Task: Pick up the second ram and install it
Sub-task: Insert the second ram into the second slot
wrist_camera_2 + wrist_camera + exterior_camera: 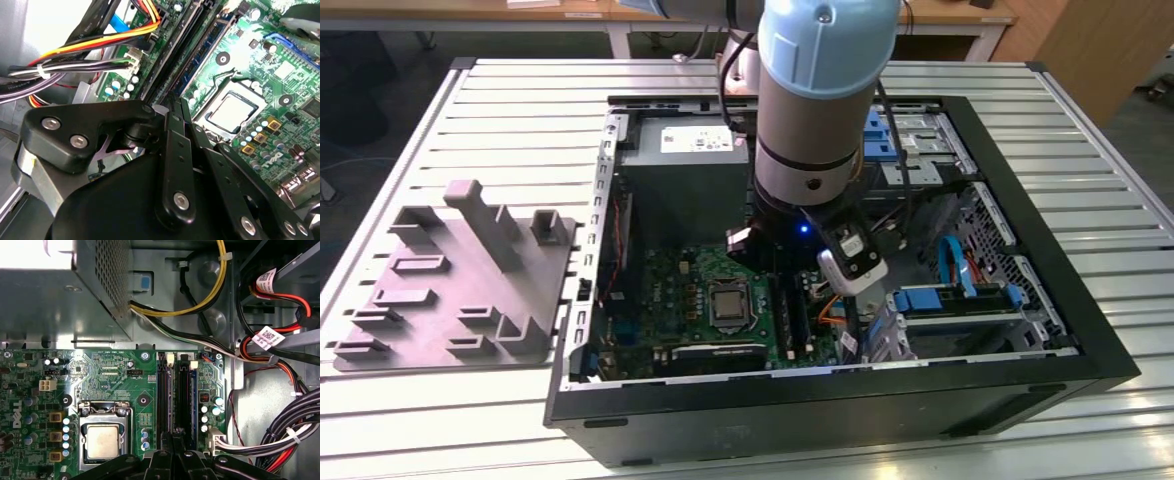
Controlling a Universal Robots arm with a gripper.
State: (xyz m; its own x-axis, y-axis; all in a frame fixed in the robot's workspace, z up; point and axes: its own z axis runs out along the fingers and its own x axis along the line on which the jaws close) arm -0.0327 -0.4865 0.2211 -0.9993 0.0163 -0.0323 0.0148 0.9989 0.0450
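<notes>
Installing stage, seemingly: claw (pixel 173 436) pinched shut with no visible load, poised over the motherboard slots (pixel 164 390). Second ram (pixel 184 390) apparently standing in the blue-edged slot. Seating calls for square, even downward pressure.
</notes>
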